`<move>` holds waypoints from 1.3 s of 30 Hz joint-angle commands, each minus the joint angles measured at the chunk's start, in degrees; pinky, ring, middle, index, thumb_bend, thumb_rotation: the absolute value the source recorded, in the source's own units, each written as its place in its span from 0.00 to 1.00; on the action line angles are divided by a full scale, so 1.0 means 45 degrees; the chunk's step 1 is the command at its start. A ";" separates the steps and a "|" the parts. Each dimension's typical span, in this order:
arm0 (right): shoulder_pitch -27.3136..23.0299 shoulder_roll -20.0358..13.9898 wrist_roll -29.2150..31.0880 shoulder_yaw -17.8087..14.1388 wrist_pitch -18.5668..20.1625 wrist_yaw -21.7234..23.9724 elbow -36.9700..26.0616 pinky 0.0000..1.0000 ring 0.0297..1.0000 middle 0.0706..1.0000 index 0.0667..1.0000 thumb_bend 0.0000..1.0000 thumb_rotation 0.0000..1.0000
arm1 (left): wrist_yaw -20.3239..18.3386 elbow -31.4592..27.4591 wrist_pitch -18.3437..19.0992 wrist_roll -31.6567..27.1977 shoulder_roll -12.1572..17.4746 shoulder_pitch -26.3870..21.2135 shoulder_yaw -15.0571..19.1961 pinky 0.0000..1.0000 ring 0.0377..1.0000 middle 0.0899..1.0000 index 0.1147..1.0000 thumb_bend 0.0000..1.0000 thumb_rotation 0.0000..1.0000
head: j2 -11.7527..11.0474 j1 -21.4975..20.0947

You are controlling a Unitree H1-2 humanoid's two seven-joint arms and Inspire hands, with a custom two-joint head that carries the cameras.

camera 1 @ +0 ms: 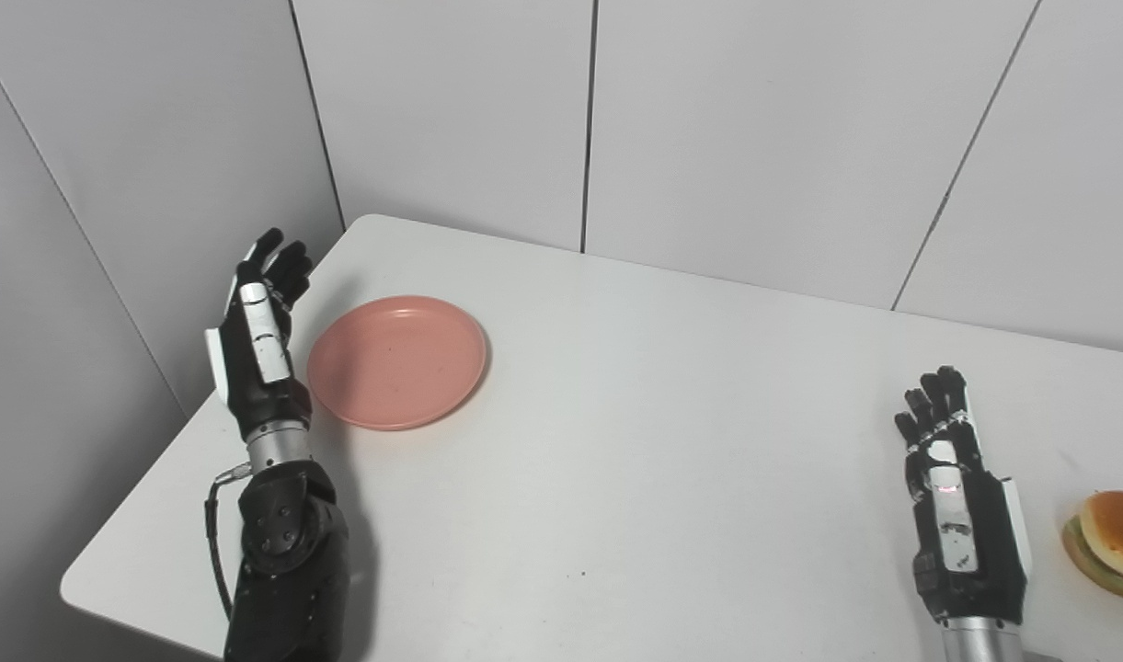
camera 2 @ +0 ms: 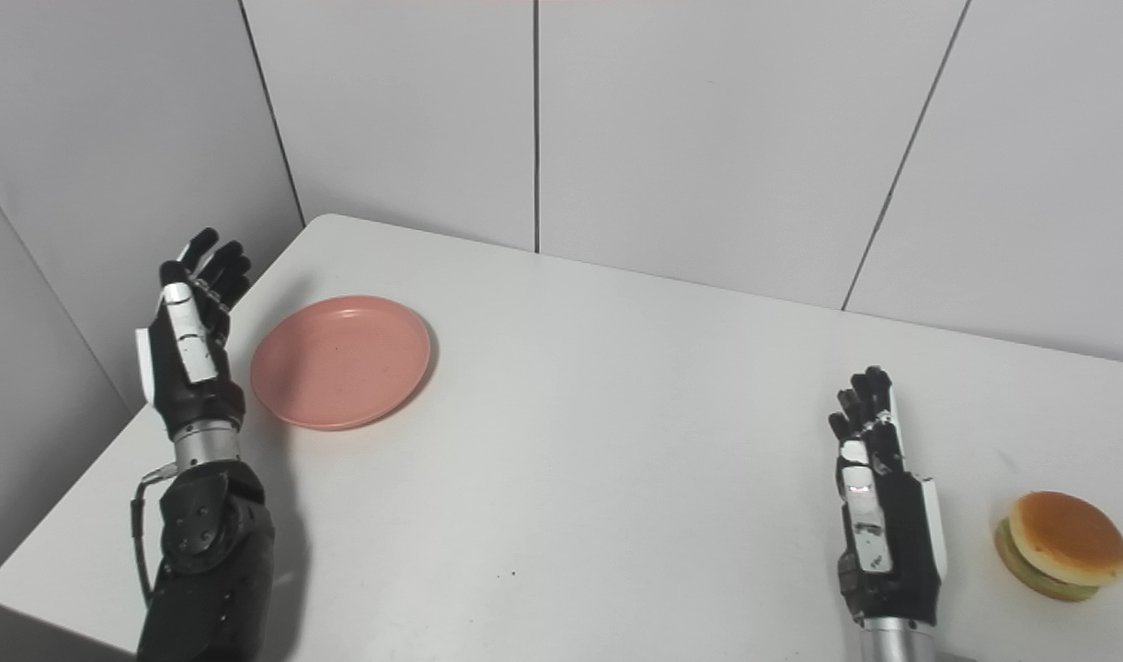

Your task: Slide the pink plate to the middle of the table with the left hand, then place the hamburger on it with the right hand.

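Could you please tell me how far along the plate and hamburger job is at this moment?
Nothing looks done yet. The pink plate sits near the table's far left corner, not the middle. The left hand is open beside it, apparently about to push. The hamburger lies at the right edge, beside the open right hand. Sliding and placing both remain.

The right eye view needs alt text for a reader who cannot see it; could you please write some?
A white table holds a pink plate at its far left and a hamburger at its near right edge. The left hand is raised, open, left of the plate; the right hand, open, is beside the hamburger, touching nothing.
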 commanded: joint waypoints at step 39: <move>0.1746 -0.0487 0.0411 -0.0094 0.0397 0.0407 0.0098 1.00 1.00 1.00 1.00 0.55 0.79 | -0.0744 0.2993 0.0461 -0.0830 0.0686 -0.0859 -0.1291 0.95 0.90 0.87 0.86 0.64 1.00 | 0.0414 0.0095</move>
